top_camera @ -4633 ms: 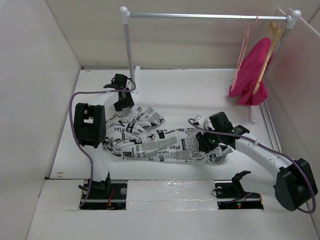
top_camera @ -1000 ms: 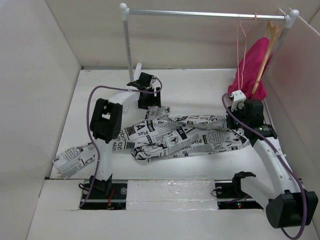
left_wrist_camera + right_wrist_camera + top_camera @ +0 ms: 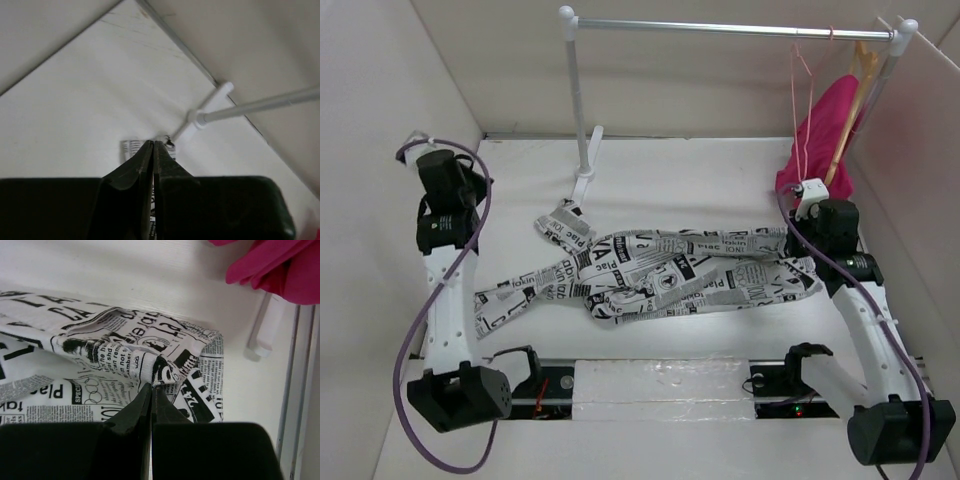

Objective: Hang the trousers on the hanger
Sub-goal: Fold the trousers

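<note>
Jaws clamped on cloth, the right gripper [image 3: 151, 386] is pinching the trousers [image 3: 680, 270] at their right end, holding it near the wire hanger [image 3: 803, 100] hanging far right. The left gripper [image 3: 153, 143], jaws together and empty, is hovering far left.

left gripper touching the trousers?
Apart. The top external view shows bare table between the shut left gripper and the nearest end of the trousers.

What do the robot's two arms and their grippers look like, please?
Both the left arm and right arm have slim white links joined by chunky black joint housings, each trailed by a purple cable. The left gripper and right gripper are black, tapering to thin tips.
</note>
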Action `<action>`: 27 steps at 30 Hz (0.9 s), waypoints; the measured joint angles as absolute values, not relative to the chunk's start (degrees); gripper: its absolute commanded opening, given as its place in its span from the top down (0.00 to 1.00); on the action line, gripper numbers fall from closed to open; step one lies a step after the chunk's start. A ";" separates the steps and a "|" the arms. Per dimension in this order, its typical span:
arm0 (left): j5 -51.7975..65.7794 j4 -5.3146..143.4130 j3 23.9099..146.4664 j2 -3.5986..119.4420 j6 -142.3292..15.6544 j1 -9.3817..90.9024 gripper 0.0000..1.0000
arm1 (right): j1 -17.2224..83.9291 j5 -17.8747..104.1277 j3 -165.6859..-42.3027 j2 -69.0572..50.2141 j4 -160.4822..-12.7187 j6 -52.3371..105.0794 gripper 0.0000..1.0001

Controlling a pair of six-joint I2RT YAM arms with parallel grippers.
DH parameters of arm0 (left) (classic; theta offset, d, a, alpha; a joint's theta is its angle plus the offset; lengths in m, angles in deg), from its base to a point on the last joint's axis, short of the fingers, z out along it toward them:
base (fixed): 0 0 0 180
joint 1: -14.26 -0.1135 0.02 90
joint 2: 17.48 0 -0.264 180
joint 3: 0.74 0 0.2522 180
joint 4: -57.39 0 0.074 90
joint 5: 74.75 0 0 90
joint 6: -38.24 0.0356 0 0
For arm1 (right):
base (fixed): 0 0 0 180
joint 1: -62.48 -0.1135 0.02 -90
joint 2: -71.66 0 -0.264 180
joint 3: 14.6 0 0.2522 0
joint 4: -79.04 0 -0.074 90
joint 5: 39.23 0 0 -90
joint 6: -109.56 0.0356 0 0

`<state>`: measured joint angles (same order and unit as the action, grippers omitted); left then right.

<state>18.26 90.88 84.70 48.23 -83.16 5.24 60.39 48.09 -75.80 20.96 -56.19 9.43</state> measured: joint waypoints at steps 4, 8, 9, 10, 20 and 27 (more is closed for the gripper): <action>23.04 93.41 83.74 46.98 -83.79 0.87 1.00 | 63.04 49.99 -78.31 18.25 -56.50 10.58 1.00; 17.47 92.58 82.05 52.21 -81.76 1.92 0.70 | 64.35 49.40 -82.29 14.73 -58.46 11.13 1.00; 14.87 92.45 81.16 54.57 -81.19 2.36 0.58 | 64.37 48.72 -82.66 14.08 -59.23 11.33 1.00; 12.25 92.02 80.11 57.21 -80.51 2.73 0.52 | 64.37 47.85 -82.71 13.62 -59.86 11.48 1.00; -1.46 88.71 72.20 81.10 -78.19 3.67 0.34 | 64.39 42.28 -78.05 15.45 -62.40 11.76 1.00; -2.18 82.53 76.31 86.43 -79.26 4.50 0.73 | 64.35 39.50 -73.94 17.75 -62.42 11.70 1.00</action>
